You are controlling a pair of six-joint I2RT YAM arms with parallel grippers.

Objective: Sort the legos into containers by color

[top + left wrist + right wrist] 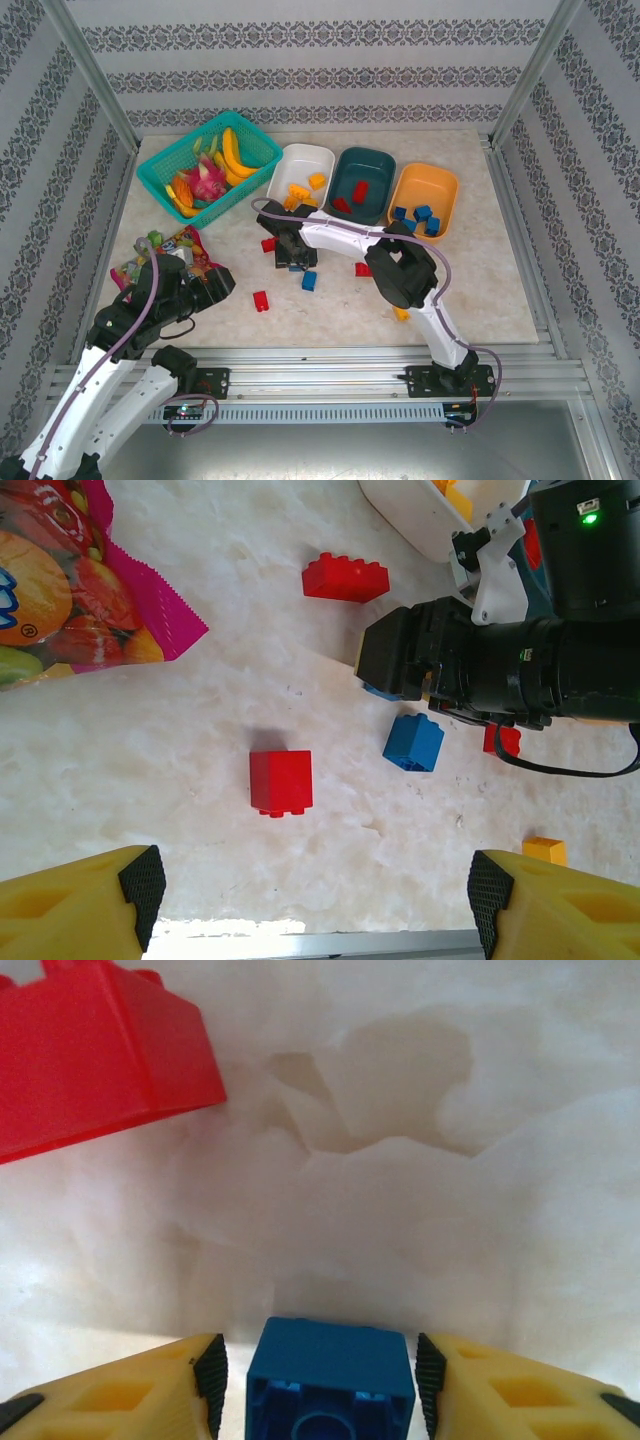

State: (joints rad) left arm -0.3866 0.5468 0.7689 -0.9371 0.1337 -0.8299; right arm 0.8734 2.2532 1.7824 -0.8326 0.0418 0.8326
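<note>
Three containers stand in a row at the back: white [300,160] with yellow legos, dark teal [363,165] with red ones, orange [424,180] with blue ones. Loose legos lie in front: red [268,244], red [261,300], blue [309,281], red [362,268], yellow [401,313]. My right gripper [320,1380] is down on the table, open, its pads on either side of a blue brick [330,1360] with narrow gaps. A red brick [95,1055] lies ahead of it to the left. My left gripper [315,900] hangs open and empty, short of a red brick [280,782].
A turquoise mesh basket [160,175] of toy fruit sits at the back left. Snack packets [170,250] lie beside my left arm. The right arm's wrist [500,660] stretches across above the bricks. A metal rail [330,375] runs along the near table edge.
</note>
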